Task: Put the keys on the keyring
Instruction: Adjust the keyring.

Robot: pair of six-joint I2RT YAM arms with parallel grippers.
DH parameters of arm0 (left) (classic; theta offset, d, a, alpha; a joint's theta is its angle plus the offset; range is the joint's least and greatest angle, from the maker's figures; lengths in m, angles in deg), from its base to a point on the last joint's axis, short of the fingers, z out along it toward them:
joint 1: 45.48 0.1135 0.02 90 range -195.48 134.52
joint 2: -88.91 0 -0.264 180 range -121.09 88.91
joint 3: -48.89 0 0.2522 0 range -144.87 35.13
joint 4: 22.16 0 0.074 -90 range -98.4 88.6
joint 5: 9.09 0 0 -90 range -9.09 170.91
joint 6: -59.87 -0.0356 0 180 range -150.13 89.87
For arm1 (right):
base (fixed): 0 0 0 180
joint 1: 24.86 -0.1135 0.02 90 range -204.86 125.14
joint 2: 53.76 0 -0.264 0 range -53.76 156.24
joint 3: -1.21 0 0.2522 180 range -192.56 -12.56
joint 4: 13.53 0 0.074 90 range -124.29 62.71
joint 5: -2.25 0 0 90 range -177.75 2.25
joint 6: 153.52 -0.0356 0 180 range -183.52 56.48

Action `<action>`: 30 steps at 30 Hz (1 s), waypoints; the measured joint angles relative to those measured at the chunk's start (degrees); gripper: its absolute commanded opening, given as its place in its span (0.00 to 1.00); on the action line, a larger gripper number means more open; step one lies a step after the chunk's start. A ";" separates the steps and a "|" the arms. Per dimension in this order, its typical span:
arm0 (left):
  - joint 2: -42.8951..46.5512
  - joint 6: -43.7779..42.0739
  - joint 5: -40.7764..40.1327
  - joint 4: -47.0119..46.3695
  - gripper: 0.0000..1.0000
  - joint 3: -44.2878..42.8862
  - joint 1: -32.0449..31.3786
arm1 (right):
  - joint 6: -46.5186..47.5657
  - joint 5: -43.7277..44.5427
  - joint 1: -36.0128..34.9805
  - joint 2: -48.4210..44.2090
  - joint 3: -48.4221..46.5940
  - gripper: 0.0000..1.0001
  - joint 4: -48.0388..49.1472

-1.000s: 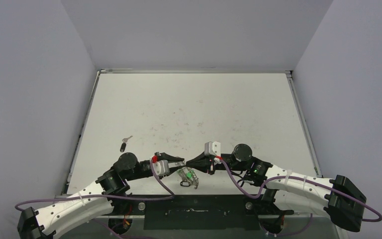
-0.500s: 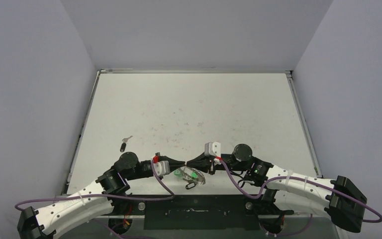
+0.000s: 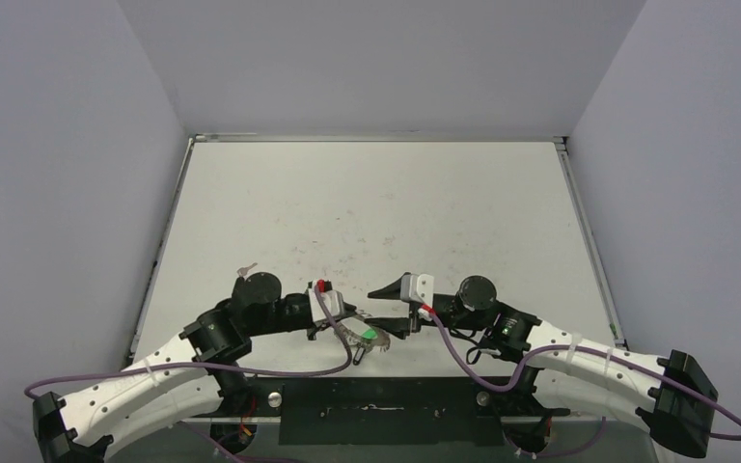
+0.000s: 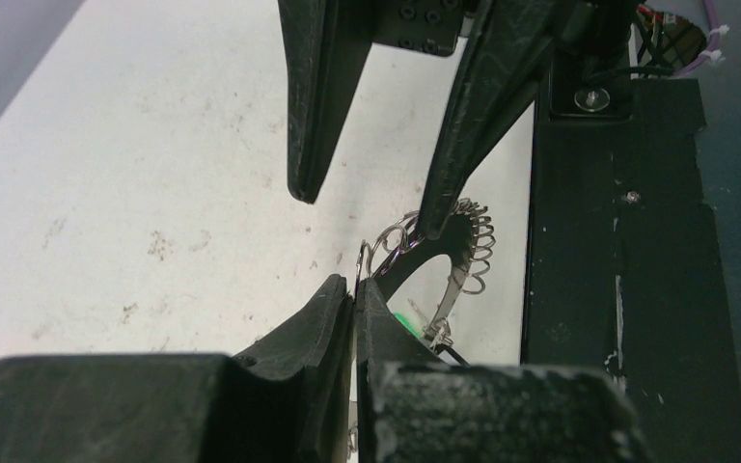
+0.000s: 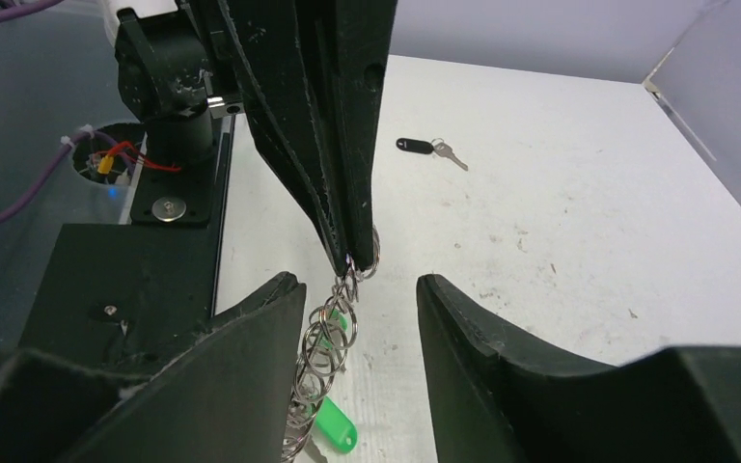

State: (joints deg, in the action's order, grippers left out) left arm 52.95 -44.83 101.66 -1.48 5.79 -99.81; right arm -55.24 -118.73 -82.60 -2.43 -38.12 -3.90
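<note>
We see the black-headed key lying on the worktop, at ten o'clock from the left hand and well apart from it. That hand is clamped tight on the rim of the keyring, held tilted near the worktop's six o'clock edge. The green-headed key sits at the ring's lower end; we cannot tell whether it is threaded on. At three o'clock the right hand stands parted, one finger on either side of the ring.

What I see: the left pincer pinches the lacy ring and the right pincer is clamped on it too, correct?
No. The right pincer stands open around the lacy ring, as the right wrist view shows. The left pincer does pinch it.
</note>
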 measured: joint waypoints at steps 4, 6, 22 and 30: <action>-4.52 -0.13 -1.05 6.58 0.00 -5.01 0.00 | 1.77 0.15 0.00 -0.02 -1.60 0.46 -2.43; -6.29 -0.11 -1.46 9.42 0.00 -6.97 0.00 | 2.56 0.04 0.00 0.35 -2.40 0.44 -3.67; -10.08 0.50 -2.56 15.63 0.00 -9.88 -0.50 | 4.24 -2.49 -0.07 8.70 -5.38 0.29 -5.97; -10.23 0.50 -2.67 15.89 0.00 -9.88 -0.70 | 4.87 -2.99 -0.13 11.47 -6.29 0.00 -6.67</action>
State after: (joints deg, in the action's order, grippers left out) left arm 42.72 -44.33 98.99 14.41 -4.09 -100.51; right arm -50.37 -121.72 -82.73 9.05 -44.41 -10.56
